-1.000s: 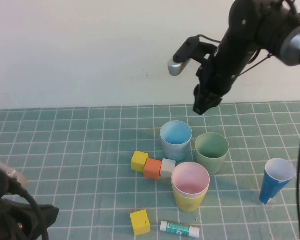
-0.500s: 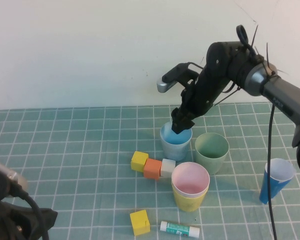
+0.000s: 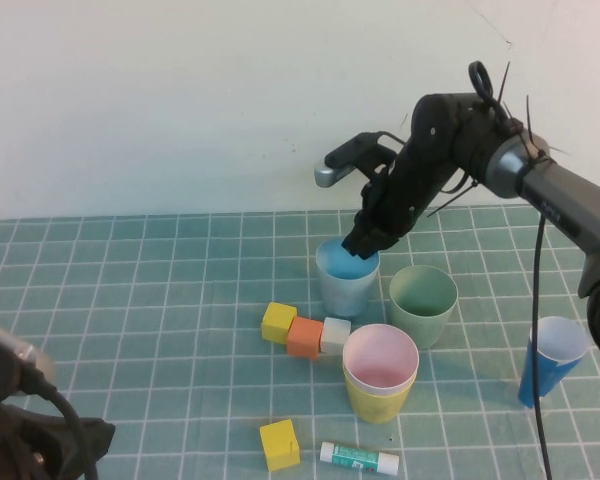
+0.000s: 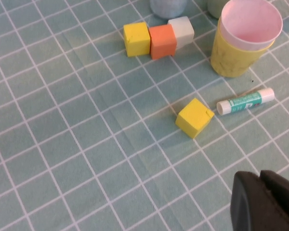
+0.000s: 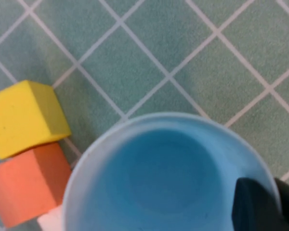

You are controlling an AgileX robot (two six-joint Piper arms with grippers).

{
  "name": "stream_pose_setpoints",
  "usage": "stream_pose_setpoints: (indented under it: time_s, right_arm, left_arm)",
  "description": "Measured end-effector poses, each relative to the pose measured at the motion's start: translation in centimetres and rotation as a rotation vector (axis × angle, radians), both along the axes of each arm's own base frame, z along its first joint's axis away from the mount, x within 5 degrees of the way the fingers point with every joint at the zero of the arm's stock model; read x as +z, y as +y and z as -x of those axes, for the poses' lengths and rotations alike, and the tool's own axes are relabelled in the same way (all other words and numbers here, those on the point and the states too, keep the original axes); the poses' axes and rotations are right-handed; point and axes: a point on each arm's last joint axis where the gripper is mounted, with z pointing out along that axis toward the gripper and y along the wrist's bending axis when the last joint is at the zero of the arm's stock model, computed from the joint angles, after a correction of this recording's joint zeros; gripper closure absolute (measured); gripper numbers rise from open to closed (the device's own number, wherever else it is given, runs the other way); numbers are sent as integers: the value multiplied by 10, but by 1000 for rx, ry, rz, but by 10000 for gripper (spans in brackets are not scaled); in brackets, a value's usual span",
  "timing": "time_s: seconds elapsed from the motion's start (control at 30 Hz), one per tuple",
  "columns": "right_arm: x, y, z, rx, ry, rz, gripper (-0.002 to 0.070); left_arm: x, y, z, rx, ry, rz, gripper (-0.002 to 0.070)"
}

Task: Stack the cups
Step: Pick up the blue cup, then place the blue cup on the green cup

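Jaws pinched together on the far rim of the light blue cup (image 3: 347, 279) — that was how I saw my right gripper (image 3: 361, 242).

On my left, the left gripper (image 4: 265, 202) was held high above the near table edge, jaws together and empty. I saw the pink cup (image 3: 381, 359) nested in the yellow cup (image 3: 377, 400), and the pale green cup (image 3: 422, 303) just beside the blue one.

Plain white wall (image 3: 160, 100); green gridded mat (image 3: 130, 290).
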Motion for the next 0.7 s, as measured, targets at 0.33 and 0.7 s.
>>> stream_pose_setpoints:
  time_s: [0.33, 0.7]
  right_arm:
    - [103, -5, 5, 26, -127, -61, 657]
    - [192, -36, 68, 33, -159, -12, 657]
  left_arm:
    - [-3, 2, 2, 6, 34, -21, 676]
    - [-3, 2, 2, 6, 35, -25, 676]
